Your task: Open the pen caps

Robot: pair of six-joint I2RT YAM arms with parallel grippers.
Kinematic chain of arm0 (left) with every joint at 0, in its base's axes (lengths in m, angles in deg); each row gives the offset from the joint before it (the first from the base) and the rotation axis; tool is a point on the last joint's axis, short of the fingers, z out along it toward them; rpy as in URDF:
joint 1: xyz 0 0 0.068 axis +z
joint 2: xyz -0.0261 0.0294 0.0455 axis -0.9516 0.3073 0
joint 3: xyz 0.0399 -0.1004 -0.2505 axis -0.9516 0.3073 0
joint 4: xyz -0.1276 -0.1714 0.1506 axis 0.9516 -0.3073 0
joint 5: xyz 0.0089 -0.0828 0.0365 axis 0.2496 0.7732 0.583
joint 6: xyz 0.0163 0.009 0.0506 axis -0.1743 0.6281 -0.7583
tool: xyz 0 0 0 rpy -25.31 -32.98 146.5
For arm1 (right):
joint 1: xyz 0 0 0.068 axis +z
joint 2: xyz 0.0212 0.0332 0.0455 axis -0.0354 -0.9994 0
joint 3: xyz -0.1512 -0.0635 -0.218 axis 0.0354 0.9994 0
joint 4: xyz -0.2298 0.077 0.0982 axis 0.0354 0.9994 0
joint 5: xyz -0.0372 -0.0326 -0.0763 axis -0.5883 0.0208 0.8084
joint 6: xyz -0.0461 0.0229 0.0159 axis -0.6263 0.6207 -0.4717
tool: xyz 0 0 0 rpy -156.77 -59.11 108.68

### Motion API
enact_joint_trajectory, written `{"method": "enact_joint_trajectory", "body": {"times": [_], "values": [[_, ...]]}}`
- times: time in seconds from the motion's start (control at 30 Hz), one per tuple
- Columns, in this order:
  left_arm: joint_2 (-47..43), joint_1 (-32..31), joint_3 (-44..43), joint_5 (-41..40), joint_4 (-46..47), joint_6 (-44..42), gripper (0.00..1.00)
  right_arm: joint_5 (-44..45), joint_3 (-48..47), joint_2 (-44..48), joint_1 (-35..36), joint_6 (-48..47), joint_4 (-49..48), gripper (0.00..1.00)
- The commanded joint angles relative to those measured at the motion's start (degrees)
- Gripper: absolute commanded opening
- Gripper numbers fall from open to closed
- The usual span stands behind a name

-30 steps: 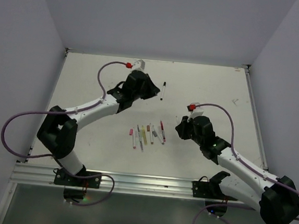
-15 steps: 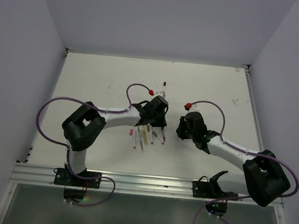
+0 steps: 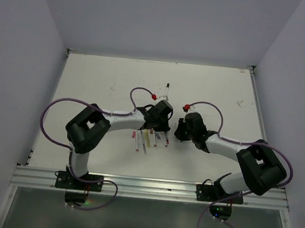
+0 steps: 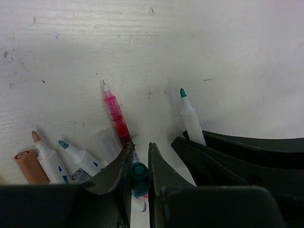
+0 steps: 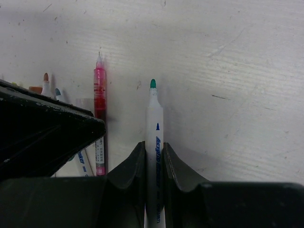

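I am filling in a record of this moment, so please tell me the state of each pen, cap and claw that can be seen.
left claw: shut on green cap.
right claw: shut on green-tipped pen.
green-tipped pen: uncapped, tip bare.
pink pen: uncapped, lying flat.
brown-tipped pen: uncapped, brown cap lying beside it.
black pen: lying apart from the others; too small to tell if capped.

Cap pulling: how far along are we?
Done: pink pen, brown-tipped marker and blue-tipped marker lie with tips bare. In hand: right gripper grips the green-tipped pen, left gripper its green cap, already apart. Remaining: maybe the lone far pen; cap state unclear.
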Motion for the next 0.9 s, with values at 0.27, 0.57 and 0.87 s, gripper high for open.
{"method": "enact_joint_trajectory", "body": {"times": [0.27, 0.57, 0.87], "values": [[1.4, -0.4, -2.6, -1.7, 1.2, 2.6, 0.25, -2.2, -1.3, -3.1, -0.2, -0.6, -6.3, 0.00], [-0.8, -0.4, -2.3, -2.5, 0.2, 2.8, 0.29, -2.6, -1.3, -4.5, -0.2, -1.0, -6.6, 0.01], [-12.2, -0.2, -0.2, -11.8, -4.8, 0.4, 0.37, -4.2, -1.5, -4.2, -0.2, -1.1, -5.6, 0.25]]}}
